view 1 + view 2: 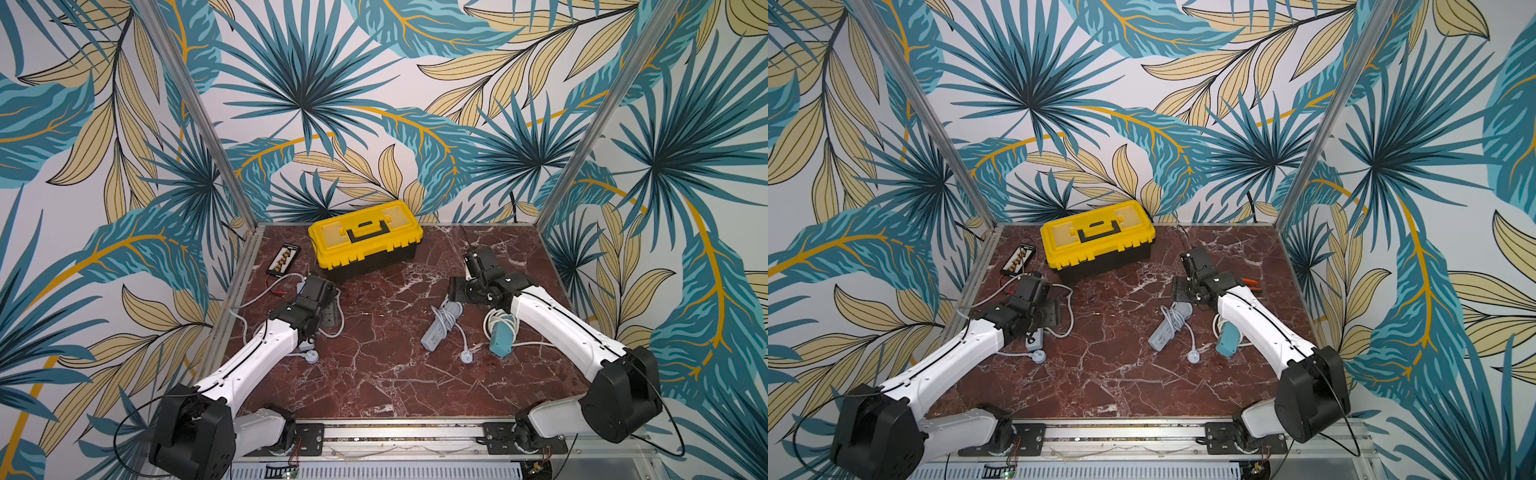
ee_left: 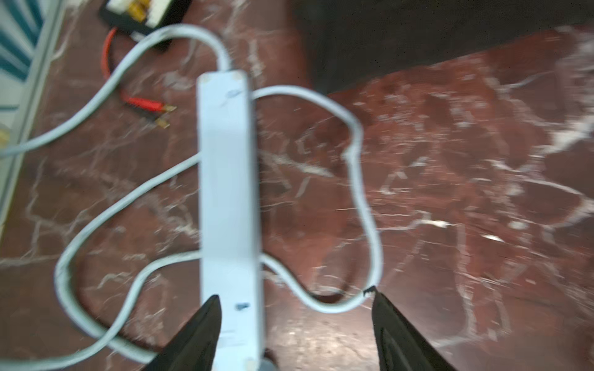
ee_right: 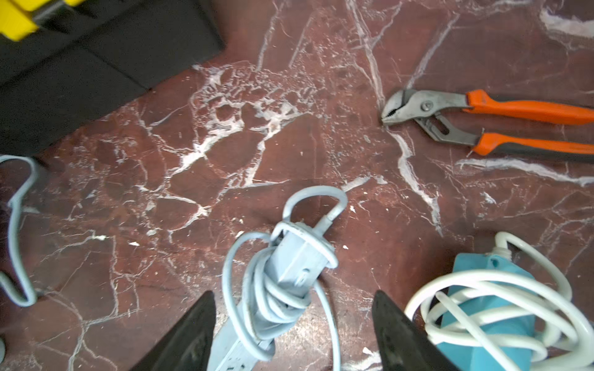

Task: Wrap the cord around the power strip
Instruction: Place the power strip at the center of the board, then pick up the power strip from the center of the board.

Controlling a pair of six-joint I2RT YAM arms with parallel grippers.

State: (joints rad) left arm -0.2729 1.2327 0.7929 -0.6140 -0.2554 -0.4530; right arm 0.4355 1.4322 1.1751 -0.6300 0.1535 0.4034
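- Strip (image 2: 228, 192): centre-left in both top views, mostly under the left arm (image 1: 955, 353); in the wrist view its long axis runs up the frame, away from the left claw (image 2: 295, 294).
- Cord (image 2: 363, 192): loose loops on either side.
- Left claw: jaws apart and empty, strip's near end off-centre beside one finger; the nearer one.
- Right claw (image 3: 294, 294): apart, empty, well away.

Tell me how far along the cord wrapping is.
Done: grey strip and teal strip look wrapped. In hand: nothing; left hand and right hand are open. Left: the pale strip under the left hand, its cord lying in loose loops.
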